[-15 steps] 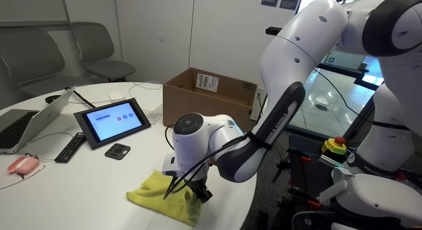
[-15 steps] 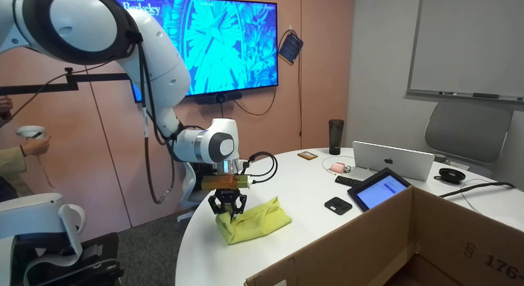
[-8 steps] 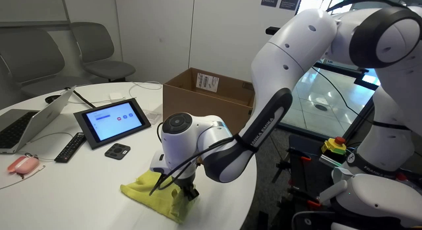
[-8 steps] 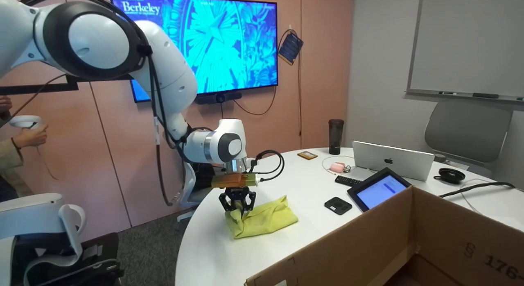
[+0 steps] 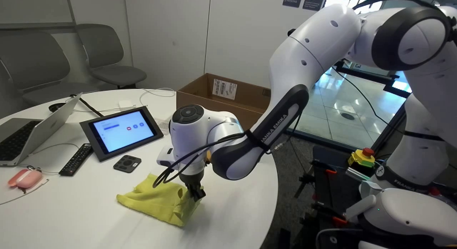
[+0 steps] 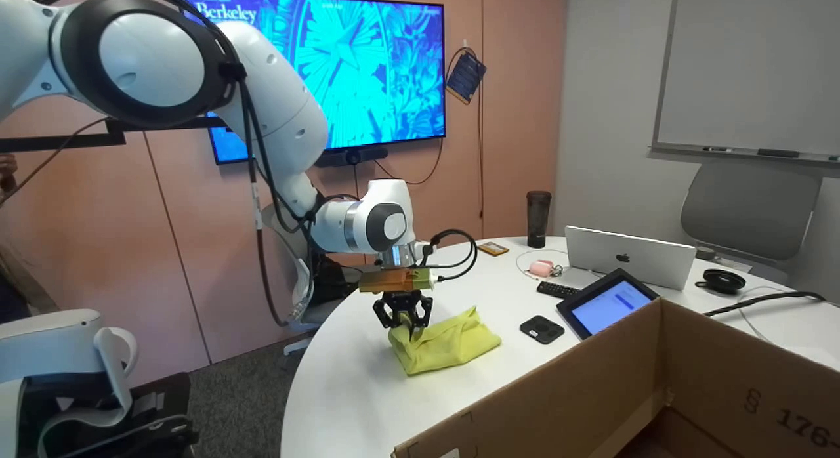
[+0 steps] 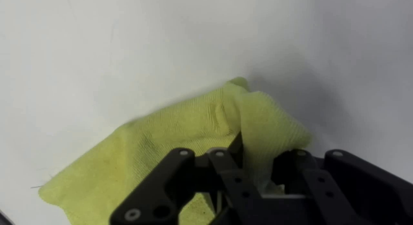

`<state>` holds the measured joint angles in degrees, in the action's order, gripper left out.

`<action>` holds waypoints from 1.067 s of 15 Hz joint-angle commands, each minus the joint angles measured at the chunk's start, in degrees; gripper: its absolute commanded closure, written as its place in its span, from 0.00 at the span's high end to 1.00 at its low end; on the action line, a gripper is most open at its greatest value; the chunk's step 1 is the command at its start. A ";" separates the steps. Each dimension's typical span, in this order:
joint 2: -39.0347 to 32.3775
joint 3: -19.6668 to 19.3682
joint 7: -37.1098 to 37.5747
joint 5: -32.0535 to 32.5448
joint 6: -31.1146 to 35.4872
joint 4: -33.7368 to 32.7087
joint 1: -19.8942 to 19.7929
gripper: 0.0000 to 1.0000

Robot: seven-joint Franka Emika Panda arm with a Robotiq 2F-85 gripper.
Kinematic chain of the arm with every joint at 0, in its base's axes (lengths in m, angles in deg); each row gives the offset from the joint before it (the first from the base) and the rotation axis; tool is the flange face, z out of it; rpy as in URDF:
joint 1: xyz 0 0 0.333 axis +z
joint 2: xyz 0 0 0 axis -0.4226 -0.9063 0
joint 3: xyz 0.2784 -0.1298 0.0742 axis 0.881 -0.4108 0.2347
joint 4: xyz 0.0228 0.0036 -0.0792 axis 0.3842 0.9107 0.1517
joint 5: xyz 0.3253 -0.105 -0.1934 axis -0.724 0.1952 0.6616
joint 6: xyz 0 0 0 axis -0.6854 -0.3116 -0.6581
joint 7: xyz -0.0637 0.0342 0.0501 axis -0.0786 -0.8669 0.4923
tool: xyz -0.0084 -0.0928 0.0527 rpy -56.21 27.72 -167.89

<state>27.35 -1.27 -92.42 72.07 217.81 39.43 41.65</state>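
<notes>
Where the wide blue wall screen glows: white "Berkeley" lettering.
Open brown cardboard box: "176" printed inside, barcode label on an inner wall, bottom mostly hidden.
Silver laptop: apple logo.
Crumpled yellow-green cloth: on the round white table, one fold bunched.
Tall black tumbler: inside not visible.
Black jointed pincer: pinching that fold.

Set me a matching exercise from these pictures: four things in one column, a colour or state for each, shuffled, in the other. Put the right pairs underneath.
1. Cloth
2. Tablet
3. Cup
4. Box

A. Black, standing upright
B. Brown, open-topped
C. Pinched between the fingers
D. Lit up, leaning back

Pairs: 1-C, 2-D, 3-A, 4-B
</notes>
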 commanded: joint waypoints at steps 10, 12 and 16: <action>20.70 11.45 -11.23 -5.44 22.95 38.62 -16.33 0.02; 24.24 13.76 -12.85 -7.29 25.25 45.16 -19.64 0.02; 29.98 18.74 -17.04 -11.78 26.55 53.32 -26.41 0.02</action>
<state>50.79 13.29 -105.10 64.63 242.52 85.74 20.40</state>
